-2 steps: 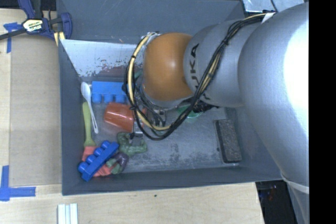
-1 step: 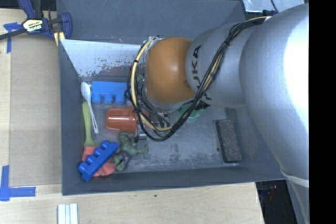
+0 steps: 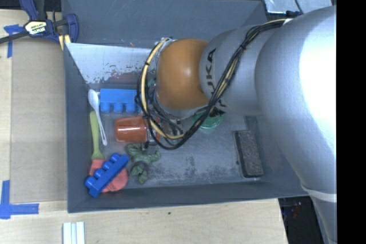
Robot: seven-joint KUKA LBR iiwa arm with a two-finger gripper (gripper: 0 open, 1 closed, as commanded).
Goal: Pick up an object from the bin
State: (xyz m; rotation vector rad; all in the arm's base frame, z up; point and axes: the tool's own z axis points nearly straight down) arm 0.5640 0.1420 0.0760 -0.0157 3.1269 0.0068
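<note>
Beside the orange cylinder (image 3: 130,130) sits the gripper (image 3: 152,139) (opening hidden, cannot tell).

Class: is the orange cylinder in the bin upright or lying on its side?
On its side: the orange cylinder shows its long curved flank upward.

Spoon (image 3: 101,127) just left of cylinder (image 3: 129,130)

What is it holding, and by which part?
Cannot tell: the orange wrist cover hides the grasp, next to an orange cylinder and a green toy figure.
</note>
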